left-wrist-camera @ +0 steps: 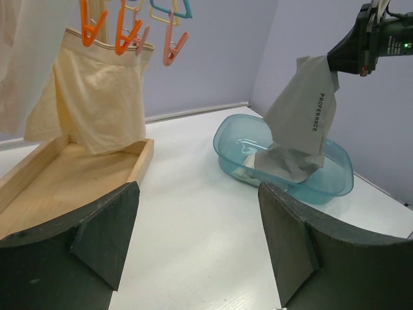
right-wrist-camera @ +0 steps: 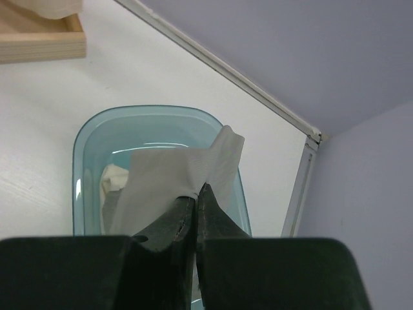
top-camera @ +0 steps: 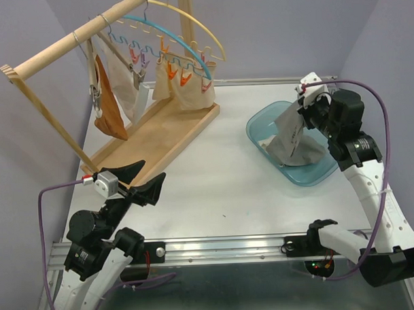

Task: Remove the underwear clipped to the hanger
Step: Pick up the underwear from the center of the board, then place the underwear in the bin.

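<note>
Underwear is partly off the rack. A grey pair (top-camera: 293, 135) hangs from the right fingers (right-wrist-camera: 193, 216), which are pinched fully shut on its upper edge. It is held above a blue plastic basin (top-camera: 252, 131) on the right of the white surface (top-camera: 215, 189). Its lower end dips into the basin, where a cream pair (right-wrist-camera: 111, 184) already lies.

At the far left stands a wooden rack (top-camera: 54, 55). Beige pairs (top-camera: 181, 88) are still pegged to a blue hanger (top-camera: 163, 35) by orange and pink clips. Further left hang a pale pair (top-camera: 126, 90) and a rust-orange pair (top-camera: 109, 107).

The left fingers (top-camera: 145, 186) are spread wide and hold nothing, high over the near left of the surface, facing the rack.

The task looks under halfway done: the grey pair needs dropping, and several pairs need unclipping.
</note>
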